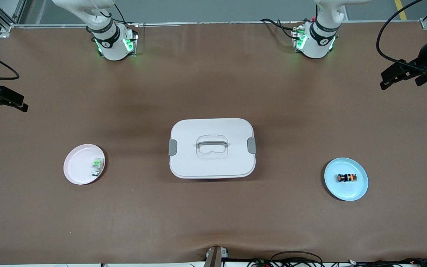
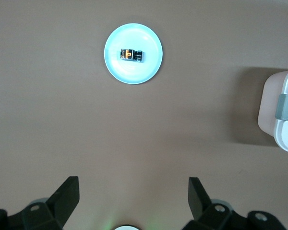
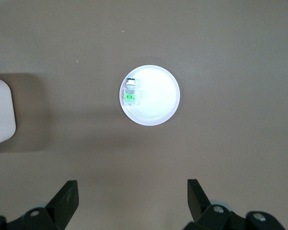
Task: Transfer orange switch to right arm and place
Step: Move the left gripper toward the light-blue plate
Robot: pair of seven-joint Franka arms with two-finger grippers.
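Observation:
The orange switch (image 1: 347,177) lies on its side on a light blue plate (image 1: 347,192) toward the left arm's end of the table. In the left wrist view the orange switch (image 2: 131,55) rests in the middle of the blue plate (image 2: 134,73). My left gripper (image 2: 133,191) hangs open and empty high over bare table; in the front view this left gripper (image 1: 384,82) is at the table's edge. My right gripper (image 3: 133,191) is also open and empty, and the front view shows the right gripper (image 1: 20,104) over the right arm's end.
A white lidded box (image 1: 212,148) with grey latches stands mid-table. A pink plate (image 1: 76,167) toward the right arm's end holds a small green-and-clear switch (image 1: 96,167). The right wrist view shows the green switch (image 3: 130,92) on its plate (image 3: 158,103).

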